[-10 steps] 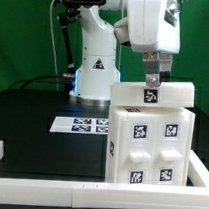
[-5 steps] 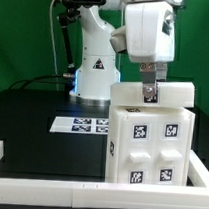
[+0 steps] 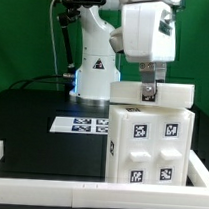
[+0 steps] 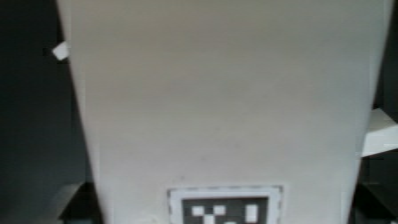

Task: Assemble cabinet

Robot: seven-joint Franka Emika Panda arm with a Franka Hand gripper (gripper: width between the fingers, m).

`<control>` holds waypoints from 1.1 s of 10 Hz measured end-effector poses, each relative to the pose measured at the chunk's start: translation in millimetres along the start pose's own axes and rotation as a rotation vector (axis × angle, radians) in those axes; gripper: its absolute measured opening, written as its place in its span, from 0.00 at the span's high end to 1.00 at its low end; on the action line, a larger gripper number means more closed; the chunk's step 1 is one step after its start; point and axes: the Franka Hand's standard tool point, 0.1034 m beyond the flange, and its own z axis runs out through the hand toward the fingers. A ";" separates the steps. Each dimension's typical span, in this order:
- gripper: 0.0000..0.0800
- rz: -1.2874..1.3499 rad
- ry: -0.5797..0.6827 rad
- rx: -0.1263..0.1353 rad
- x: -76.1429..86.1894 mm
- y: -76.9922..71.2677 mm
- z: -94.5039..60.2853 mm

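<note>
The white cabinet body (image 3: pixel 150 143), covered in marker tags, stands at the exterior view's right. A white top panel (image 3: pixel 178 94) lies flat on top of it. My gripper (image 3: pixel 149 92) has come straight down on the panel's middle, and its fingers cover the tag there. In the wrist view the panel (image 4: pixel 214 100) fills the picture, with its tag (image 4: pixel 226 208) close to the jaws. Only dark slivers of my fingers show beside the panel's edges. They press on it.
The marker board (image 3: pixel 81 124) lies on the black table to the exterior view's left of the cabinet. The arm's white base (image 3: pixel 95 62) stands behind it. A low white rail (image 3: pixel 47 184) borders the table's front and left edges.
My gripper has come down from just above the panel to the panel itself, hiding the tag on it. It has shifted slightly, and its jaws have partly closed.
</note>
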 end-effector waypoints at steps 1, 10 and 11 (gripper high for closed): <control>0.30 0.125 0.005 0.003 -0.7 0.5 -0.2; 0.30 0.988 0.033 0.006 -0.4 -0.5 1.6; 0.30 1.048 0.032 0.007 -0.4 -0.5 1.7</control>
